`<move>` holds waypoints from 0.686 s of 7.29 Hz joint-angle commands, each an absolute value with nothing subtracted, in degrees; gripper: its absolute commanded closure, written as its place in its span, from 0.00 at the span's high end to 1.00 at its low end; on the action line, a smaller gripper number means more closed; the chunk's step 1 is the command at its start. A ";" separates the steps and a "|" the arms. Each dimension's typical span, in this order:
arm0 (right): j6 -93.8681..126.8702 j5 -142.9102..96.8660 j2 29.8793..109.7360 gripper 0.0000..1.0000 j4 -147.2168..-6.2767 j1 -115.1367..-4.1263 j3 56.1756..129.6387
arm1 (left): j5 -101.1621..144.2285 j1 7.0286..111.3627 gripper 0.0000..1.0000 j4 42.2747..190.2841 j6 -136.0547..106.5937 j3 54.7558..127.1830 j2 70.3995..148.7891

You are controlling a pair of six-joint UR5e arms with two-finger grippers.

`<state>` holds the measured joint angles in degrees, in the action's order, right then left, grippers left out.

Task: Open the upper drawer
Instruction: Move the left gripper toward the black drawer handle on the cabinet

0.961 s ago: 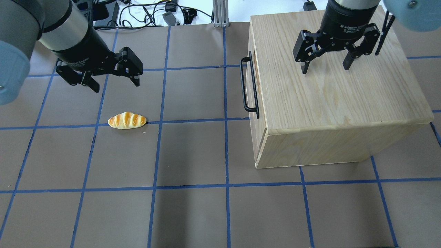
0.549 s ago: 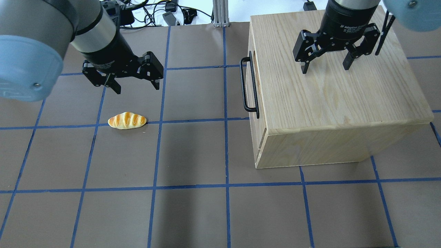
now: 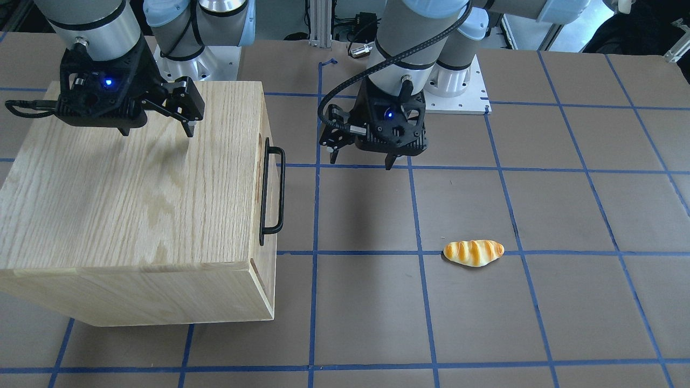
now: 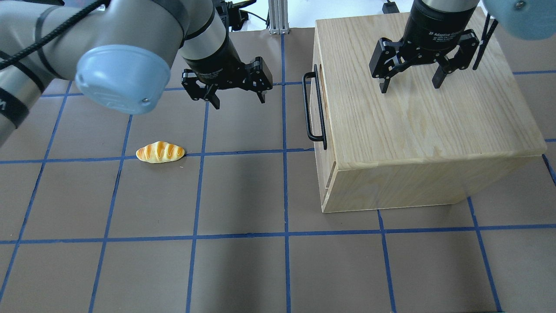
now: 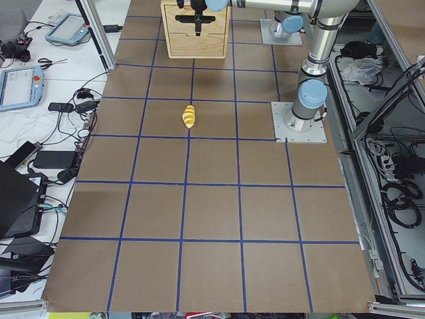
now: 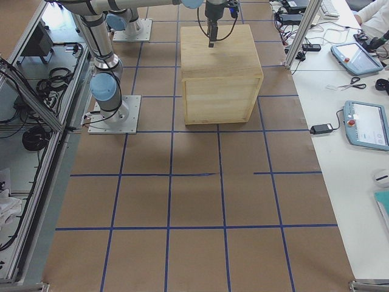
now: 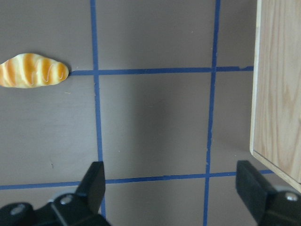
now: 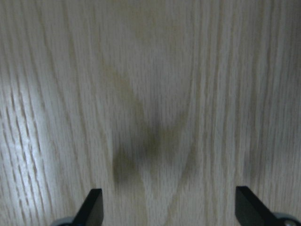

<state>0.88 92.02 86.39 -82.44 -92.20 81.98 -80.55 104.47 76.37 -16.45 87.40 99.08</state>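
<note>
The upper drawer (image 3: 269,188) is shut in the left-facing front of the oak cabinet (image 4: 417,121). Its long black bar handle (image 4: 307,108) sticks out toward the table's middle and also shows in the front-facing view (image 3: 281,188). My left gripper (image 4: 239,101) is open and empty, hovering over the table a short way left of the handle, apart from it. In the left wrist view its fingers (image 7: 94,181) frame bare table, with the cabinet's edge (image 7: 277,84) at the right. My right gripper (image 4: 409,87) is open and empty just above the cabinet's top (image 8: 150,94).
A toy bread roll (image 4: 160,152) lies on the brown gridded table left of the cabinet, and in the left wrist view (image 7: 33,70) it lies at the far left. Cables and an aluminium post (image 4: 278,17) are at the table's far edge.
My left arm has swung to the right, from the far left over the table to close by the drawer handle, with the gripper still open. The right arm and the drawer have not moved.
</note>
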 commanded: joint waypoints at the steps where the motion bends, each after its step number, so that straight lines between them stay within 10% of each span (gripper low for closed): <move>1: 0.88 92.02 86.40 1.00 -82.44 -92.20 81.91 | -75.86 106.77 1.00 68.75 -19.94 87.19 103.34; 5: 0.88 92.02 86.40 1.00 -82.44 -92.20 81.91 | -71.65 108.19 1.00 66.20 -20.13 87.36 105.29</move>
<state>0.88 92.02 86.40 -82.44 -92.20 81.92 -73.62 108.07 67.70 -20.03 87.16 104.74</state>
